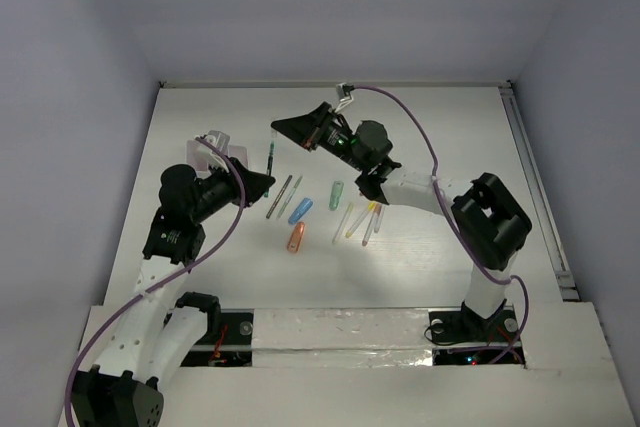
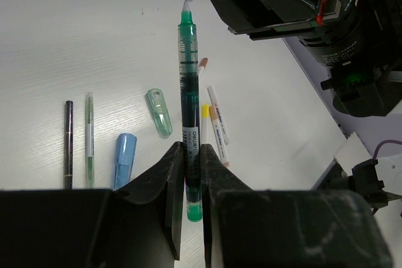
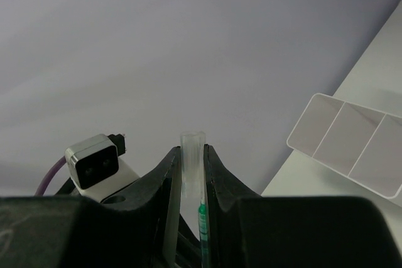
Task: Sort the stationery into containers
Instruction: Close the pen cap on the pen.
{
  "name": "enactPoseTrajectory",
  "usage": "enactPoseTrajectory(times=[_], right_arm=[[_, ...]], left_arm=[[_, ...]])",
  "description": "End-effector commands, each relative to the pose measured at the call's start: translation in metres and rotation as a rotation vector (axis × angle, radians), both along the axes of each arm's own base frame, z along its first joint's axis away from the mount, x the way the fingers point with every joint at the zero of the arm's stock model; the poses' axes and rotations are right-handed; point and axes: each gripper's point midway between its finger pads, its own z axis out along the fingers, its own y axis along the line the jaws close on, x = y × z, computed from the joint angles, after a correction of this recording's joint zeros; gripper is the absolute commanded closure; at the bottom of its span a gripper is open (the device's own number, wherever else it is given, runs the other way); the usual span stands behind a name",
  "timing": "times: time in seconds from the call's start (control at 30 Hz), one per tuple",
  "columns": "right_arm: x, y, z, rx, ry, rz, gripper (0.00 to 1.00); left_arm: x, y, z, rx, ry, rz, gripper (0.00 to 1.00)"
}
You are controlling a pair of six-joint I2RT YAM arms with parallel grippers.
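Green pen, pinched in your left end effector, points its long axis straight at the clear cap pinched by the right end effector.

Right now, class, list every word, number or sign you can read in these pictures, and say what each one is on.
Green pen in the left claw: white label with dark print, too blurred to read.
White markers: faint print, too small to read.
Black part of the right arm: small white print, too small to read.
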Motion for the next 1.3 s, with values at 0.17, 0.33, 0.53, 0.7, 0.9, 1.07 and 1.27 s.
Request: enactPoseTrajectory(times=[0.17,0.33,0.53,0.7,0.9,1.07,1.27], right_arm=[[-0.009,0.009,0.016,0.025,-0.07,0.053,1.0],[-0.009,0.009,0.021,0.019,-0.091,0.046,1.0],[-0.012,0.005,0.032,0.027,-0.124,0.034,1.0],[-0.01,0.001,0.025,0.023,-0.113,0.032,1.0],[-0.014,-0.008,0.029,0.054,-0.133,0.008,1.0],[-0.013,-0.012,0.032,0.043,-0.151,-0.017,1.0],[-0.015,-0.011,0.034,0.046,-0.156,-0.009,1.0]], left_arm=[[-0.002,-0.004,0.024,-0.011,-0.101,-0.032,1.0],[-0.003,-0.005,0.025,-0.013,-0.103,-0.039,1.0],[-0.003,-0.004,0.025,-0.012,-0.106,-0.036,1.0],[-0.002,-0.003,0.024,-0.011,-0.1,-0.025,1.0],[0.0,-0.001,0.023,-0.005,-0.095,-0.008,1.0],[0.0,-0.002,0.022,-0.005,-0.094,-0.014,1.0],[-0.001,-0.003,0.021,-0.007,-0.089,-0.023,1.0]])
